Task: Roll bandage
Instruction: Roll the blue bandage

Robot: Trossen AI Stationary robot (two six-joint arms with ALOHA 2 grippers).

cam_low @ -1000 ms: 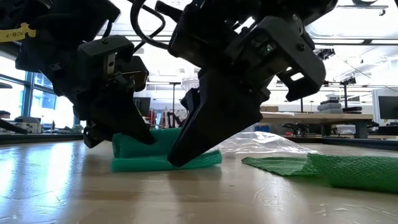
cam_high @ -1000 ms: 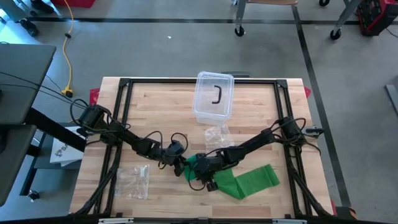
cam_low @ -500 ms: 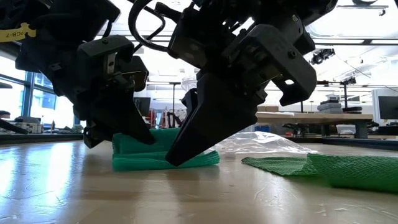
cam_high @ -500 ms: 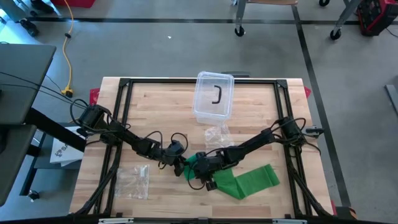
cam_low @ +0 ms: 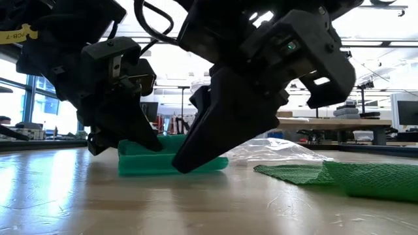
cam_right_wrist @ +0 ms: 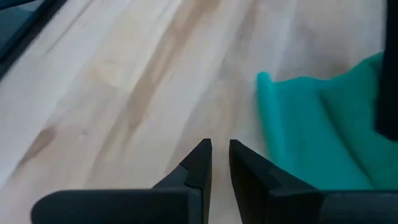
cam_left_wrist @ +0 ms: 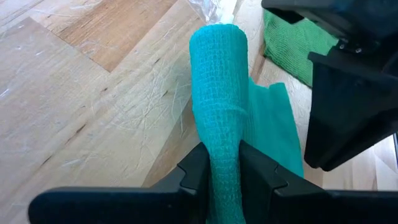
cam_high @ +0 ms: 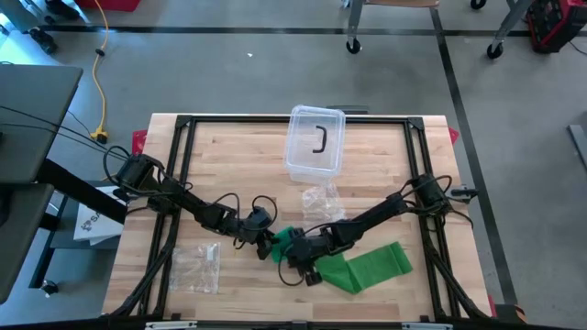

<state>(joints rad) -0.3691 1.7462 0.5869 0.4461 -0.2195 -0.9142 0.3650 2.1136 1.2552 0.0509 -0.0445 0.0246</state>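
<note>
A teal bandage, partly rolled into a roll (cam_left_wrist: 217,74), lies on the wooden table with a flat tail (cam_left_wrist: 273,124) beside it; in the high view it is at the centre front (cam_high: 290,237). My left gripper (cam_left_wrist: 224,155) is shut on the roll's end, coming from the table's left (cam_high: 267,246). My right gripper (cam_right_wrist: 216,149) is shut with nothing between its fingers. It slants down to the table at the roll's near side (cam_low: 186,163), over bare wood next to the teal cloth (cam_right_wrist: 323,137). My left gripper pinches the roll's near end (cam_left_wrist: 222,134) between its two fingers, where the roll is squeezed narrower. The fingers slant down from the table's left and lie along the roll. The roll rests on the table (cam_low: 170,166). My right gripper's tips are down at the table; whether they touch the bandage cannot be told.
A green mesh cloth (cam_high: 374,266) lies at the front right. A clear plastic box (cam_high: 316,142) stands at the far middle. Clear wrappers lie behind the roll (cam_high: 321,197) and at the front left (cam_high: 197,266). A black frame (cam_high: 183,124) edges the table.
</note>
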